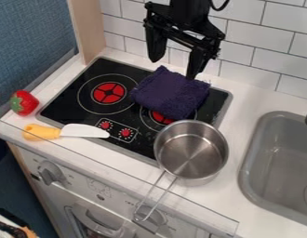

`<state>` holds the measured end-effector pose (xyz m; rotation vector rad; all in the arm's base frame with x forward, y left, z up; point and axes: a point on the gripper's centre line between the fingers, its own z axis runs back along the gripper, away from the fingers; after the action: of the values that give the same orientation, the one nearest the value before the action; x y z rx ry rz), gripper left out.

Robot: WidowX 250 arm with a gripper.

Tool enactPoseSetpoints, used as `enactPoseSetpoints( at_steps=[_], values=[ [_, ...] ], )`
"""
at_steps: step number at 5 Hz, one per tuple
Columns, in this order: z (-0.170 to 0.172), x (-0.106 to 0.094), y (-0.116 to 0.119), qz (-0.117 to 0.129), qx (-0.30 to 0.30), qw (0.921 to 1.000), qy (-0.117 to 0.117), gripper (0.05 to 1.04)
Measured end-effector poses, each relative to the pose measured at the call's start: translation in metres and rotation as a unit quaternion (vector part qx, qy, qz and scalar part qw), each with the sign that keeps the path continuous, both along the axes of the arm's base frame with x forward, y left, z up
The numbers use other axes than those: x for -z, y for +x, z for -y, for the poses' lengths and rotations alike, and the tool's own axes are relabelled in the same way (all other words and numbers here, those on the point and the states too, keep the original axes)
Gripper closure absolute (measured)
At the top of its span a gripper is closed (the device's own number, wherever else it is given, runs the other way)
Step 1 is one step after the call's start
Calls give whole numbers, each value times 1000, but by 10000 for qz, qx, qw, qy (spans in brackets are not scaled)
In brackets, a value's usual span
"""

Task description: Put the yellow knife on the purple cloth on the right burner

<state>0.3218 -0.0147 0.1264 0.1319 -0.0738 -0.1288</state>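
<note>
Gripper [175, 69] fingers parted at the back edge of the purple cloth [170, 94]; I'd expect a low sweep to snag the fabric off the right burner [161, 117]. Yellow knife [42, 132] lies across the stove's [68, 103] front-left edge; an off-balance pinch could let it swivel into the pot [192, 153].

You're seeing a yellow handle and a white blade showing on the knife [66, 132], with deep purple covering the cloth [171, 93]. Red rings are glowing against your black stovetop [78, 109], while white tiles [255, 52] are carrying grey grout lines, and your strawberry [24, 102] is pairing red with green.
</note>
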Motion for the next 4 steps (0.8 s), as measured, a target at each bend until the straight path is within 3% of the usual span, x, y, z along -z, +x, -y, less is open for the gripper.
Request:
enactPoseSetpoints(
  at_steps=[1,2,3,4],
  values=[
    [-1,10,-2,-172,49,9998,37,85],
    [-32,25,-15,-796,824,9926,402,85],
    [-72,32,-30,-1040,1349,9845,411,85],
    [-106,42,-41,-1220,2514,9571,769,85]
  ],
)
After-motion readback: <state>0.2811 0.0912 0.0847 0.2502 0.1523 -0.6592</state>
